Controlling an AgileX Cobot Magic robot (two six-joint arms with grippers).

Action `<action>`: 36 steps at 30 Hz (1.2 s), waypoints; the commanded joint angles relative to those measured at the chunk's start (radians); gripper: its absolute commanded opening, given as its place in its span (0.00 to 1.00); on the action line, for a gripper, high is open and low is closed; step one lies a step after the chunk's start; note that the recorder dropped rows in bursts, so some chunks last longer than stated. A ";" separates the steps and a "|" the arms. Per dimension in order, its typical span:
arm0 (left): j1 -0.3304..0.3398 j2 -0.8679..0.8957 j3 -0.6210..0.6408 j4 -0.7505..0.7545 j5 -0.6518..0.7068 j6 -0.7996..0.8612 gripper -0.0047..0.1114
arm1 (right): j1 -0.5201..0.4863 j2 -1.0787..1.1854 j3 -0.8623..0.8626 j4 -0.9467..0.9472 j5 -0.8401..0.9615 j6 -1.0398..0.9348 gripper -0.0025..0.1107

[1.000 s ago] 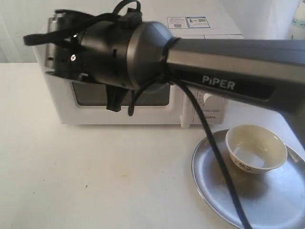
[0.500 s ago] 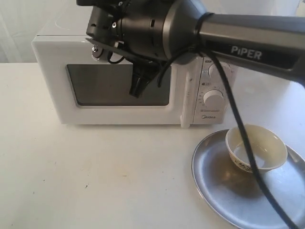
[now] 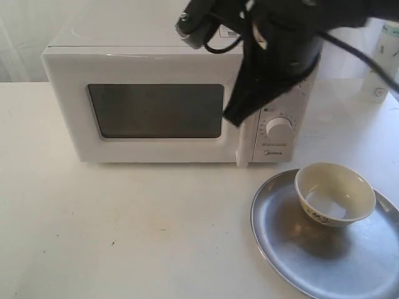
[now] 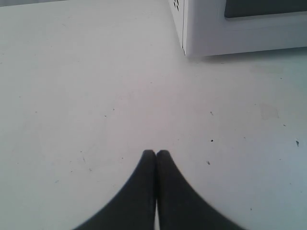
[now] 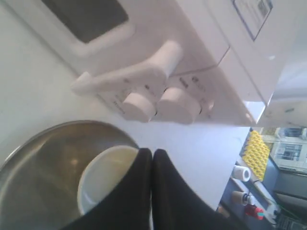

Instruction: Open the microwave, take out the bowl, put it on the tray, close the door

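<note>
The white microwave (image 3: 156, 62) stands at the back of the table with its door (image 3: 156, 118) flush against the body and the bar handle (image 3: 242, 146) upright beside the two dials (image 3: 278, 127). To its front right, the cream bowl (image 3: 335, 193) sits upright in the silver tray (image 3: 293, 249). My right gripper (image 3: 233, 117) hangs shut and empty in front of the handle's upper part, apart from it. The right wrist view looks past that gripper (image 5: 152, 152) onto the bowl (image 5: 103, 177), tray (image 5: 43, 163) and handle (image 5: 134, 74). My left gripper (image 4: 156, 153) is shut over bare table, short of the microwave's corner (image 4: 192, 33).
A white bottle (image 3: 381, 56) stands behind the microwave at the far right. Beyond the table edge the right wrist view shows a yellow rack (image 5: 261, 153) and small bottles (image 5: 242, 172). The white tabletop (image 3: 124, 224) stretches left of the tray.
My right arm has swung up and to the right across the microwave front, uncovering the window and door. Bowl, tray and microwave have not moved.
</note>
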State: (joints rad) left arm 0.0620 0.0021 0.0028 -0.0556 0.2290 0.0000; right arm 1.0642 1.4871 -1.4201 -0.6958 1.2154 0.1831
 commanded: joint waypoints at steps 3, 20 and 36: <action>-0.005 -0.002 -0.003 -0.008 0.003 0.000 0.04 | -0.009 -0.231 0.182 0.100 0.006 0.008 0.02; -0.005 -0.002 -0.003 -0.008 0.003 0.000 0.04 | -0.009 -0.592 0.437 -0.146 0.006 0.010 0.02; -0.005 -0.002 -0.003 -0.008 0.003 0.000 0.04 | -0.009 -0.631 0.563 -0.479 -0.532 0.691 0.02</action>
State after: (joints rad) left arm 0.0620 0.0021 0.0028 -0.0556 0.2290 0.0000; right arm 1.0585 0.8576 -0.8634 -1.1564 0.7937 0.8396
